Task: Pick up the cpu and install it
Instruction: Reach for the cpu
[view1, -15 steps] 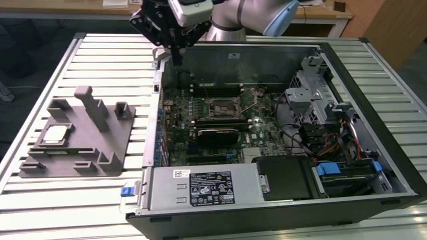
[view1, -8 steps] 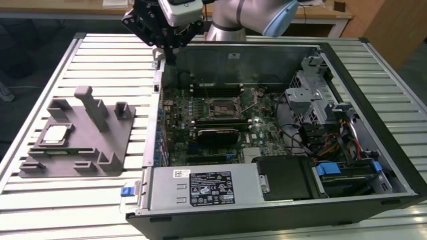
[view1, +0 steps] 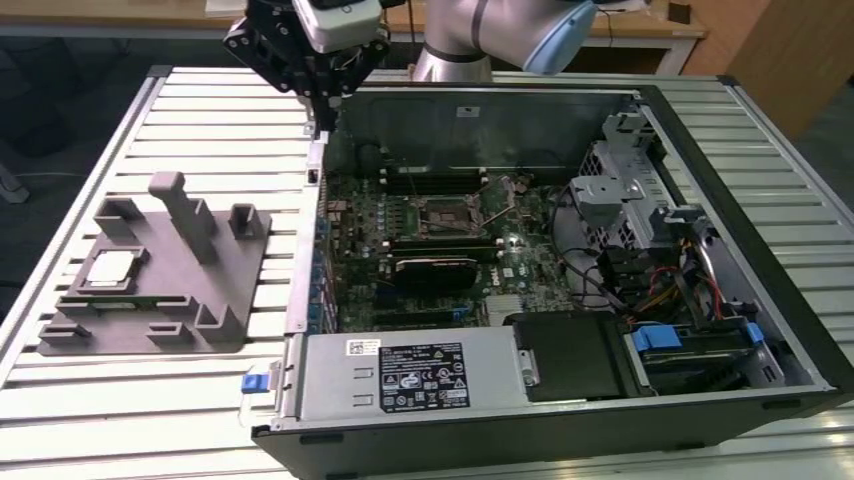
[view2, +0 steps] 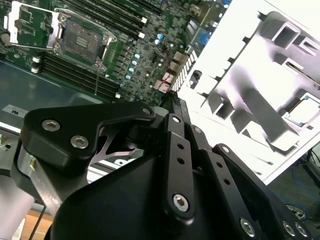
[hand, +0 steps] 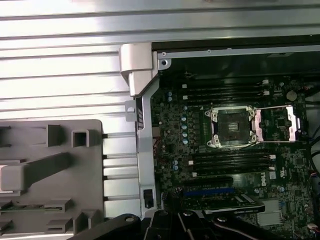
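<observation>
The black linkage gripper (view1: 323, 98), fingers drawn together on nothing, hangs over a corner of the open metal computer case (view1: 534, 125), well apart from the small silver-topped square cpu (view1: 110, 270) lying in the grey plastic tray (view1: 174, 300), so the pick-up looks unstarted and would call for fingers spread squarely above that chip.
</observation>
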